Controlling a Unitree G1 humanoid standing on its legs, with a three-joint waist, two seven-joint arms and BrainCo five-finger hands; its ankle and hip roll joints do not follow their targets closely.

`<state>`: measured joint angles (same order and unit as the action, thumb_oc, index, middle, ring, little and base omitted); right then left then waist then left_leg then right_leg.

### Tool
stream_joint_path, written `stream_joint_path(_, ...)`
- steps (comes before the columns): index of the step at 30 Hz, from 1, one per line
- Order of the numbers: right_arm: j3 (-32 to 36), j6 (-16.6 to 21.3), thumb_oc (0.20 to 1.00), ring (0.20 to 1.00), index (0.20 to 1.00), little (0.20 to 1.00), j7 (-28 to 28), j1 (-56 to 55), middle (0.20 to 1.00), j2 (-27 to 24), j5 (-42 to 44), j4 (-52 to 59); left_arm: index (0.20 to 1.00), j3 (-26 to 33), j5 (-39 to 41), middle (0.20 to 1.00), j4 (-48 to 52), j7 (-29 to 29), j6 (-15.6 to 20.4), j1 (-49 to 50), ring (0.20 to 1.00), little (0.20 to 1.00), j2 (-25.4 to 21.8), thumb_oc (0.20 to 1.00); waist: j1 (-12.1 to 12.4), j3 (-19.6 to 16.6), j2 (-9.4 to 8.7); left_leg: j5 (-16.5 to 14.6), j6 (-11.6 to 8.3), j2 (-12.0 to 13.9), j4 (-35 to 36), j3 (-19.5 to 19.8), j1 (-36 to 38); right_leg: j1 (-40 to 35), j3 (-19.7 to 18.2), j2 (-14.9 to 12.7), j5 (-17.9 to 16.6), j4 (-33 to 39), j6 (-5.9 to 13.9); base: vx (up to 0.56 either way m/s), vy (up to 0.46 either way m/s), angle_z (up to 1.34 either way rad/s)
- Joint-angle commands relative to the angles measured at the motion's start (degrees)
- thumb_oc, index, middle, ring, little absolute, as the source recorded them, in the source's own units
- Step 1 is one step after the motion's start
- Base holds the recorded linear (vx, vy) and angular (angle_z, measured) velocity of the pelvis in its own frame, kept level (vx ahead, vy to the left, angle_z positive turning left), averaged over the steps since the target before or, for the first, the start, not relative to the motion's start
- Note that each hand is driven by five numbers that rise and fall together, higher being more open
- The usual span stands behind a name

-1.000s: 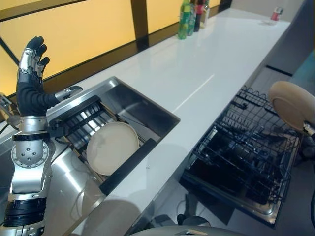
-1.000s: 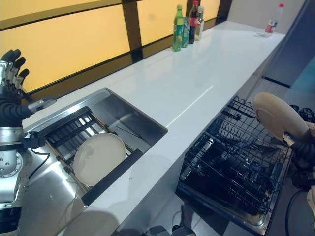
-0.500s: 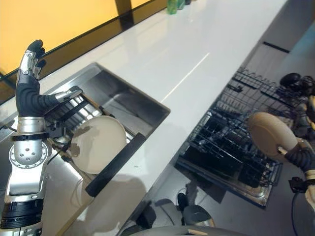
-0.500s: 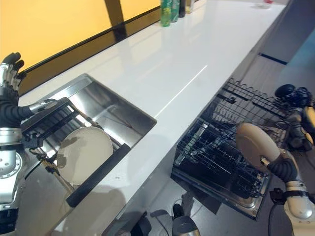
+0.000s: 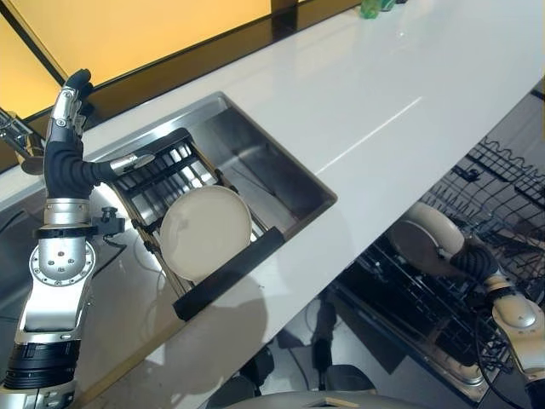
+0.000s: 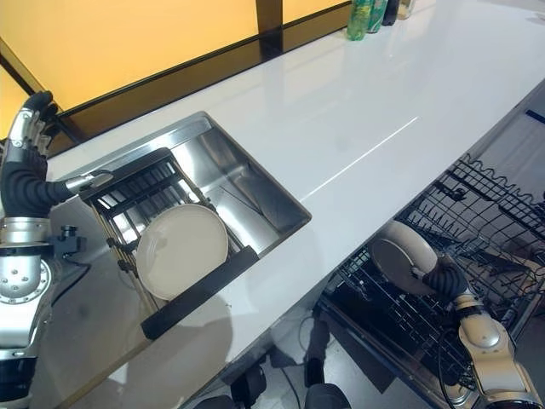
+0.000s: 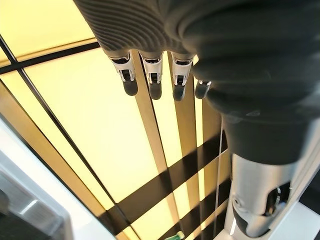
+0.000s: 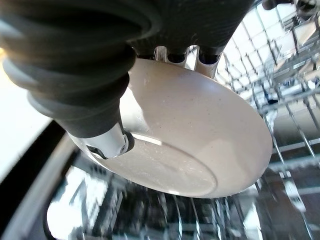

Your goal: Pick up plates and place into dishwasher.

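My right hand (image 5: 471,262) is shut on a cream plate (image 5: 426,249), thumb on its face and fingers behind it. It holds the plate tilted on edge low over the black wire dishwasher rack (image 6: 494,230), by the counter's edge; the same plate (image 8: 200,145) hangs over the rack wires in the right wrist view. A second cream plate (image 5: 206,233) leans in the black drying rack (image 5: 162,183) across the steel sink (image 5: 264,162). My left hand (image 5: 66,145) is raised beside the sink, open, with straight fingers (image 7: 152,82) and nothing in it.
A long white counter (image 5: 409,85) runs between the sink and the pulled-out dishwasher rack. Green bottles (image 6: 364,17) stand at the counter's far edge by the yellow wall panels. A tap (image 5: 17,141) sits left of the sink.
My right hand has brought the plate down from above the dishwasher rack to low over it, near the counter edge. The camera has shifted. My left hand stays raised.
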<state>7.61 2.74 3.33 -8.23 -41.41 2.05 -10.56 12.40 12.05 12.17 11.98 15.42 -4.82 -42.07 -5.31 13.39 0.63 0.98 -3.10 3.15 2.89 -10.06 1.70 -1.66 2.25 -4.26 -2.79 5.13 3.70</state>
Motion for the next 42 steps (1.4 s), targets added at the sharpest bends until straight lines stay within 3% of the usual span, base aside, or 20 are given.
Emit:
stream_joint_path(1, -1.46, 0.76, 0.200, 0.200, 0.200, 0.200, 0.51, 5.42, 0.200, -4.89, 3.73, -2.00, 1.000, -1.16, 0.17, 1.000, -1.09, 2.31, 2.42, -3.75, 1.000, 1.000, -3.32, 1.000, -0.16, -1.42, -0.64, -1.67, -0.59, 1.35, -4.40, 2.86, -3.93, 4.81, -0.17, 1.07, 2.72, -6.28, 1.71, -0.07, -0.080, 0.07)
stream_joint_path(8, -2.87, -0.60, 0.200, 0.200, 0.200, 0.200, 9.17, 3.92, 0.200, -5.93, 0.72, -5.13, 1.000, -1.05, 0.51, 1.000, -1.08, 1.74, 2.30, -3.71, 1.000, 1.000, -4.00, 1.000, -0.24, -1.48, -0.99, -1.05, -1.56, 2.53, -5.58, 2.86, -4.90, 4.93, 0.43, 1.63, 3.46, -7.07, 1.11, -0.01, -0.069, 0.01)
stream_joint_path(14, -11.70, -4.79, 0.200, 0.200, 0.200, 0.200, 19.86, 3.46, 0.200, -7.52, -7.35, -11.80, 1.000, -3.63, -0.24, 1.000, -0.80, 1.87, 1.60, -5.99, 1.000, 1.000, -5.09, 1.000, 0.26, -0.38, -1.46, -0.64, -2.11, 3.41, -6.63, 3.16, -5.37, 4.71, 0.44, 1.97, 3.99, -7.84, 0.63, -0.01, -0.064, -0.01)
stream_joint_path(18, -14.60, -7.40, 0.200, 0.200, 0.200, 0.200, 22.85, 2.89, 0.200, -10.11, -9.37, -13.10, 1.000, -5.08, 0.81, 1.000, -0.84, 2.82, 1.03, -7.08, 1.000, 1.000, -7.18, 1.000, 0.41, 0.00, -1.99, -0.43, -2.35, 3.80, -6.34, 3.17, -4.68, 3.95, 0.48, 2.16, 3.99, -7.67, 0.58, 0.00, -0.054, 0.00)
stream_joint_path(25, -13.43, -9.93, 0.200, 0.200, 0.200, 0.200, 25.38, -1.70, 0.200, -11.39, -12.26, -11.76, 1.000, -4.83, 1.40, 1.000, -0.83, 1.16, 1.25, -6.00, 1.000, 1.000, -7.66, 1.000, 0.43, -0.86, -3.42, -0.43, -2.54, 4.20, -6.32, 3.17, -3.91, 2.96, 0.15, 2.59, 4.24, -7.65, 0.87, 0.04, -0.047, 0.01)
stream_joint_path(37, -16.04, -8.99, 0.200, 0.200, 0.200, 0.200, 19.62, -1.88, 0.200, -7.34, -12.83, -13.36, 1.000, -5.22, 1.14, 1.000, -1.24, -0.21, 1.27, -5.38, 1.000, 1.000, -7.16, 1.000, 1.27, -1.21, -3.62, -0.84, -2.33, 4.52, -6.73, 3.69, -3.29, 1.82, -0.18, 2.78, 4.47, -7.54, 1.01, 0.03, -0.017, 0.00)
stream_joint_path(39, -15.41, -9.12, 0.812, 0.812, 0.812, 0.812, 18.20, -1.85, 0.812, -7.10, -13.22, -13.46, 1.000, -4.87, 1.48, 1.000, -1.37, -0.38, 1.45, -4.90, 1.000, 1.000, -7.28, 1.000, 1.24, -1.44, -3.52, -0.85, -2.27, 4.47, -6.47, 3.67, -3.03, 1.67, -0.09, 2.71, 4.50, -7.47, 1.06, 0.04, 0.020, 0.01)
stream_joint_path(40, -14.94, -9.31, 1.000, 1.000, 1.000, 1.000, 17.27, -2.05, 1.000, -6.92, -13.69, -13.59, 1.000, -4.65, 1.67, 1.000, -1.41, -0.58, 1.46, -4.62, 1.000, 1.000, -7.25, 1.000, 1.22, -1.71, -3.48, -0.88, -2.30, 4.48, -6.42, 3.58, -2.93, 1.59, -0.06, 2.67, 4.52, -7.43, 1.13, 0.04, 0.016, 0.01)
stream_joint_path(42, -13.76, -9.44, 1.000, 1.000, 1.000, 1.000, 15.77, -2.76, 1.000, -6.81, -14.23, -13.36, 1.000, -3.82, 2.26, 1.000, -1.35, -1.18, 1.48, -3.80, 1.000, 1.000, -7.32, 1.000, 1.16, -2.15, -3.48, -0.96, -2.26, 4.46, -6.16, 3.42, -2.50, 1.37, 0.02, 2.61, 4.55, -7.34, 1.24, 0.05, 0.018, 0.01)
